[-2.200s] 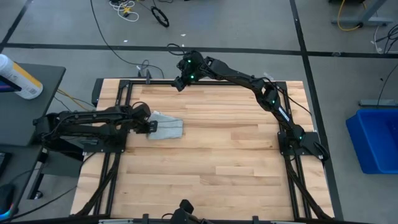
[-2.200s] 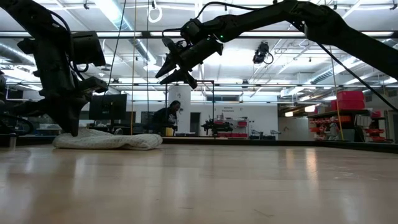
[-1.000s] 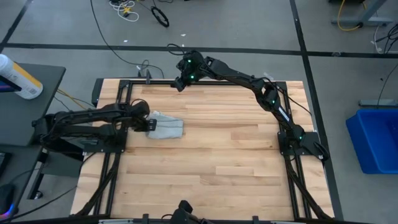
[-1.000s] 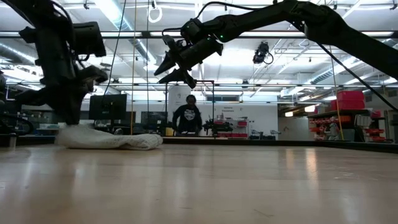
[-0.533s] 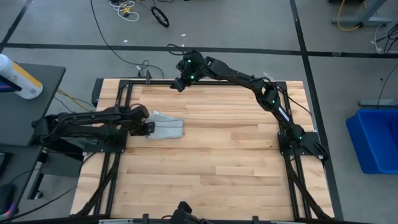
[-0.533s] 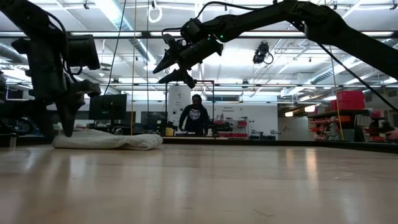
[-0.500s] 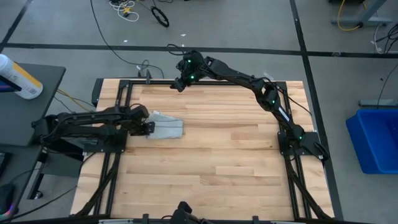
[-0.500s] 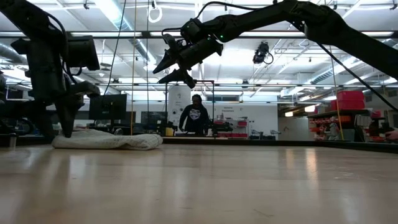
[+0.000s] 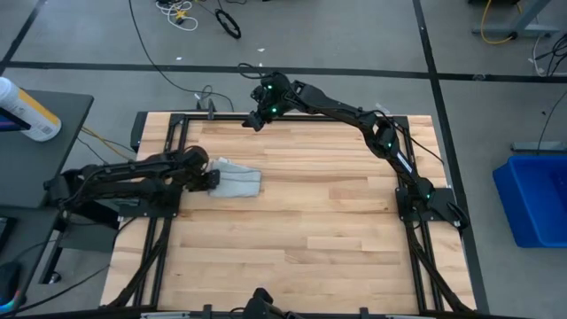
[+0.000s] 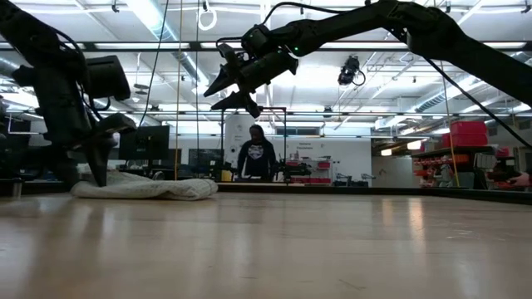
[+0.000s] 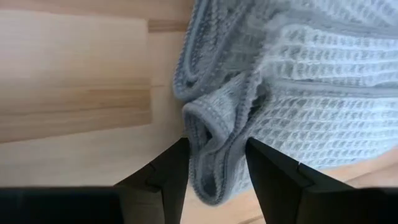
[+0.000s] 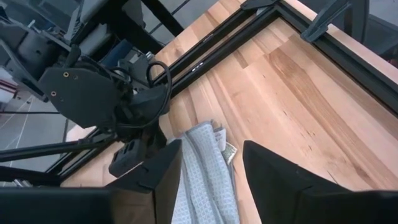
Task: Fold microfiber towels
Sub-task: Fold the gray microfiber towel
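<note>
One towel lay folded in a small bundle on the wooden table, toward its left edge as the high view showed it. In the left wrist view the towel showed its waffle weave, with a rolled hem poking out between the left gripper's two fingers, which stood apart on either side of the hem (whether they touched the cloth could not be told). From above, the left gripper sat at the towel's left end, its arm reaching in from beyond the table's left edge.

The right gripper hung in the air over the table's far edge, well apart from the towel, fingers spread; its own camera looked down past them at the towel and the left arm beside it.

Beyond the table stood one blue bin on the floor to the right, one bottle on a dark side stand to the left, and one person in the room behind.

Compared with half a second before, the left arm had shifted slightly at the towel's end; the towel and the right arm were unchanged.
</note>
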